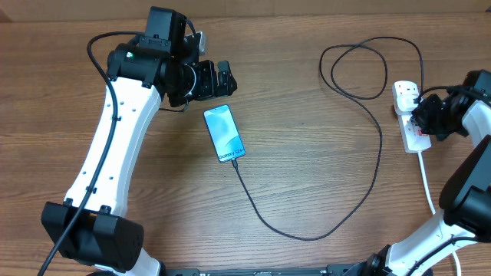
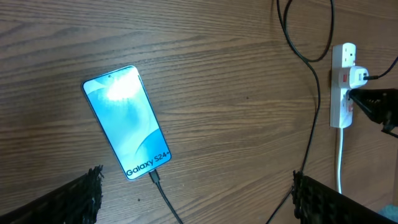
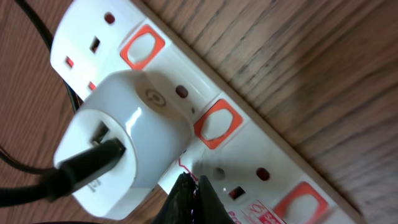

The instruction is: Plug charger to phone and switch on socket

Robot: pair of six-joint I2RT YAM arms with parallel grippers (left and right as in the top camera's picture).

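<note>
right fingers (image 3: pixel 186 198), closed together and empty, sit at the socket (image 3: pixel 280 155) beside its white adapter (image 3: pixel 130 134); a slip could miss the switch (image 3: pixel 217 123) or shove the socket across the counter (image 3: pixel 323 56).

Our left arm (image 1: pixel 115 146) rises from the near-left base and bends inward at the top, with the left gripper (image 1: pixel 224 77) hanging high and its fingers (image 2: pixel 87 193) spread wide apart. Our right arm (image 1: pixel 472 172) folds in from the right edge, its right gripper (image 1: pixel 418 116) aimed leftward and down, tips pinched together into one point.
</note>
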